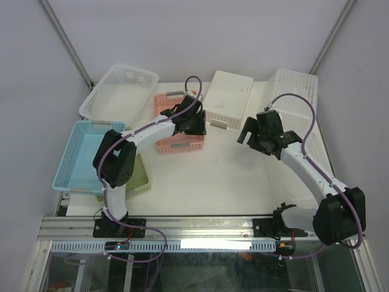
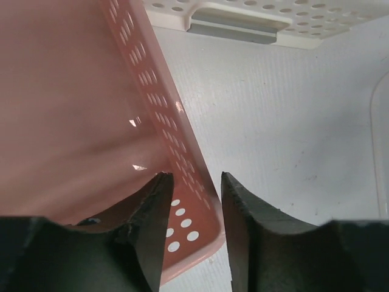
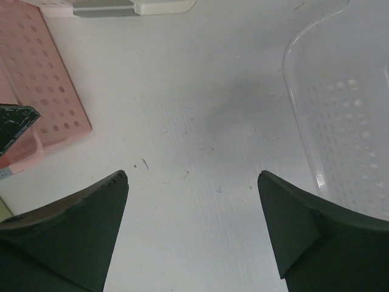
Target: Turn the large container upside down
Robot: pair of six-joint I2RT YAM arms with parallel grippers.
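Straddling the right-hand wall of the pink basket (image 1: 161, 103) (image 2: 155, 103): left gripper (image 1: 196, 125) (image 2: 196, 179). In the wrist view one finger (image 2: 155, 207) sits inside the basket and the other outside, with the perforated wall and rim in the narrow gap between them. The jaws are drawn in close, but I cannot tell whether they actually pinch the wall or just bracket it.

The pink basket stands upright, open side up, at the back centre of the table (image 1: 231, 176), resting on it. Just right of it is a white bin with a grey handle (image 1: 228, 97) (image 2: 243, 18) (image 3: 134, 7), close but apart.

The right gripper (image 1: 252, 137) (image 3: 192, 176) hangs over bare table right of centre, fingers spread wide and holding nothing. It sits between the pink basket and the white perforated bin (image 1: 295, 97) (image 3: 340, 109) at the right edge, touching neither.

On the left side are a white basket (image 1: 118, 88) at the back corner and a blue basket (image 1: 85, 152) nearer the front. A green container (image 1: 138, 176) is partly hidden under the left arm's elbow.
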